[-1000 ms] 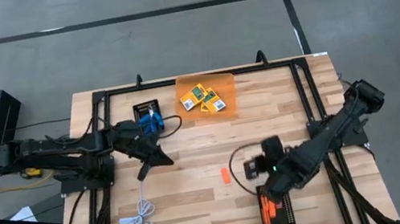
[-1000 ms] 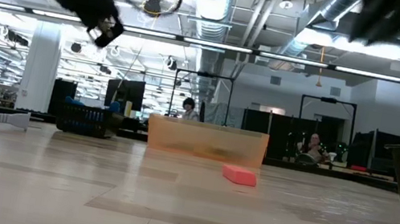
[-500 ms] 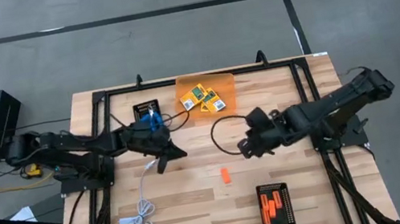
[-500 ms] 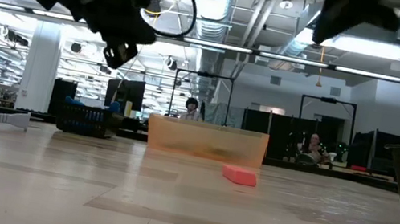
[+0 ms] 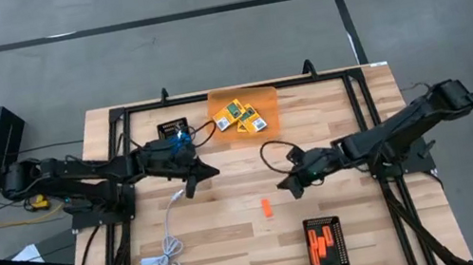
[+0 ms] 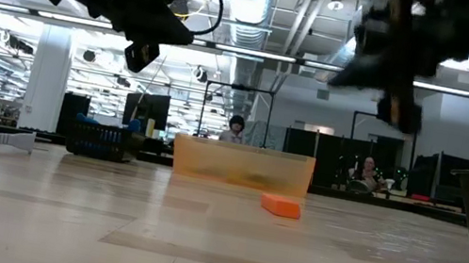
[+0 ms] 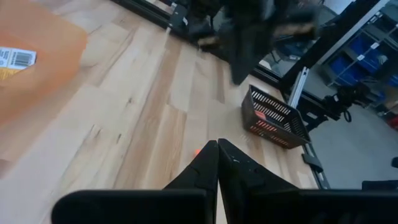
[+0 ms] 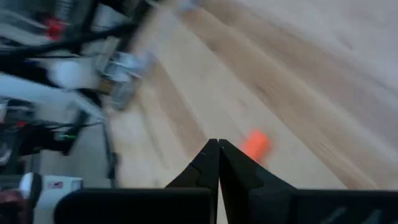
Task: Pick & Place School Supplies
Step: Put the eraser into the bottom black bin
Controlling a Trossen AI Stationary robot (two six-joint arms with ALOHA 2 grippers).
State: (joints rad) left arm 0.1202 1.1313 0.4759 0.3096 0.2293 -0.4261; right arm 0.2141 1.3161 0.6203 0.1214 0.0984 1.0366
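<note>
Right pincer (image 5: pixel 291 184) pinched shut and empty, poised just above-right of the lone orange stick (image 5: pixel 267 207) at frame centre on the desk (image 5: pixel 237 248), likely lining up for pickup; left pincer (image 5: pixel 195 183) likewise shut, empty, centre-left.

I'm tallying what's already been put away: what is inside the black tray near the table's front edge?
The black tray holds several orange sticks, bunched at one side; the other side shows bare tray floor. Their exact count is unclear, and anything beneath them is hidden.
</note>
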